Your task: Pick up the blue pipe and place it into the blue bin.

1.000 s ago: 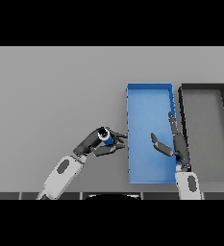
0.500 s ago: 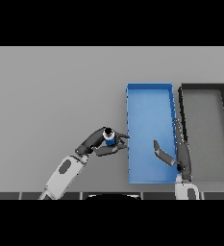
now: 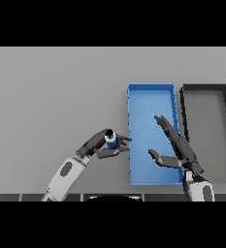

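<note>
I see a matt grey table [image 3: 46, 97], a smooth blue bin [image 3: 151, 92] like plastic, a matt black bin [image 3: 204, 88], and dark, slightly glossy hands [image 3: 102, 145].

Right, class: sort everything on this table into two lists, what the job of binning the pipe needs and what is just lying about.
Needed for the job:
- blue pipe, held beside the bin
- blue bin
- left robot hand, curled round the pipe

Just lying about:
- black bin, right of the blue one
- right robot hand, open over the blue bin, holding nothing
</note>
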Available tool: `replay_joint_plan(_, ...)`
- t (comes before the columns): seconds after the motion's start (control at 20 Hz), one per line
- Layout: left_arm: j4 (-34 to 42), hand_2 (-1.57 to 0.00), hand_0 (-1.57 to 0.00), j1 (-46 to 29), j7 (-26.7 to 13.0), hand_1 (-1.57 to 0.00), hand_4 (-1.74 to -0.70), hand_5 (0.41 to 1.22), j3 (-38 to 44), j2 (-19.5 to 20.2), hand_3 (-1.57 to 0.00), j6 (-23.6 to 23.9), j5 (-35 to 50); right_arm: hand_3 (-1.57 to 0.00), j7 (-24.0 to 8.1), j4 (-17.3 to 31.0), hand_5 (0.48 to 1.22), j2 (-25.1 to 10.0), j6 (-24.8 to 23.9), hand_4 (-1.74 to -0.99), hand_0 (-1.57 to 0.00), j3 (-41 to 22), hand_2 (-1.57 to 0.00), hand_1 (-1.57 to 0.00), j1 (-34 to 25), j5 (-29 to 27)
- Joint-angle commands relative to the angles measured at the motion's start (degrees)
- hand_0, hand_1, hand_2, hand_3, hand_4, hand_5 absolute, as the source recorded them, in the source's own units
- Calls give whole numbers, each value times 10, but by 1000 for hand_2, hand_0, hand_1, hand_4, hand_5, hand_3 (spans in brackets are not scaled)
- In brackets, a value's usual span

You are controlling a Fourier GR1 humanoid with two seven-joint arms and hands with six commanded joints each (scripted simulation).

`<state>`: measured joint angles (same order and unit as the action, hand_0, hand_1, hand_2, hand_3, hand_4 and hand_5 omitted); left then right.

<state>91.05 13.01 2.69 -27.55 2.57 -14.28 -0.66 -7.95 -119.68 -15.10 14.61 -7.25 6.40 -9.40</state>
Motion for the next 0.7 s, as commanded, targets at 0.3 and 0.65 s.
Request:
replay_joint_plan(0.3,-4,-1571,-1571,0,0,-1571,-1467,1221,9,-12,-1571,-12,-24,1,-127,0,556,-20,30,-1296,1,-72,-53,-2,-165,-16)
replay_joint_plan(0.65,-5,-1571,-1571,3,13,-1571,-1464,1221,31,-20,-1571,-42,-23,1,-179,34,554,6,64,-1253,1,-128,-48,0,-268,-39)
